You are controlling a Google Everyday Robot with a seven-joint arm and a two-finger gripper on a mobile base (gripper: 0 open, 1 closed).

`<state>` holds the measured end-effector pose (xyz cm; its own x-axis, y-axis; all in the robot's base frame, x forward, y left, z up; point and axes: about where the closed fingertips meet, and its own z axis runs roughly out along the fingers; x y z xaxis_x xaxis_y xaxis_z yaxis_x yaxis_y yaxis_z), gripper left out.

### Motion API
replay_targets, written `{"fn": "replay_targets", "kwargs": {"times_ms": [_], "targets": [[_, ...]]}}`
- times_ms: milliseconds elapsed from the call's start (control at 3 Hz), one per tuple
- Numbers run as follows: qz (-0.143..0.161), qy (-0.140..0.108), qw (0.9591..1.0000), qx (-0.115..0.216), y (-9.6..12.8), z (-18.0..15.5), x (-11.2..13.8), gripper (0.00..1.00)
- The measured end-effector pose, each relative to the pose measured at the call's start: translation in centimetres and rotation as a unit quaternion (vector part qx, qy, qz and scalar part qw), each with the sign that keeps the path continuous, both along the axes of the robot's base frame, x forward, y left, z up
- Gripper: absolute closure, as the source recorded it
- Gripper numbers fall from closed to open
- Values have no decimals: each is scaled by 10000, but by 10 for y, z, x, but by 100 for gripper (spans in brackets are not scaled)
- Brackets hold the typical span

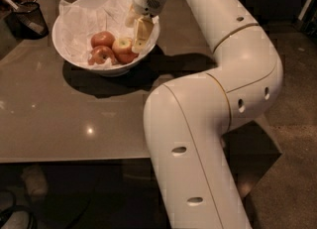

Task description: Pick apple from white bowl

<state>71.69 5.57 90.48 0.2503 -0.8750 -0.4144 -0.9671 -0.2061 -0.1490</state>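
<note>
The white bowl (69,49), lined with crumpled white paper, stands at the back left of the table. The apple (123,49), red-orange with a pale patch, lies at the bowl's right side beside two darker red apples (102,38). My gripper (132,37) hangs inside the bowl's right half, just above and to the right of the apple. It is open and empty. One finger (140,33) reaches down to the apple's right flank. I cannot tell whether it touches.
A small dark mesh basket (27,17) stands at the table's far left corner. My big white arm (223,74) arches over the table's right side. The glossy brown table (74,119) ends at a front edge low in view.
</note>
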Motion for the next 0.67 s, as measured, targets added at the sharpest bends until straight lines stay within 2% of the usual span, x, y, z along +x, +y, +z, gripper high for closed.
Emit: {"fn": "replay_targets", "kwargs": {"times_ms": [667], "targets": [[52,99,9999,25,9,-5,-1,28]]}}
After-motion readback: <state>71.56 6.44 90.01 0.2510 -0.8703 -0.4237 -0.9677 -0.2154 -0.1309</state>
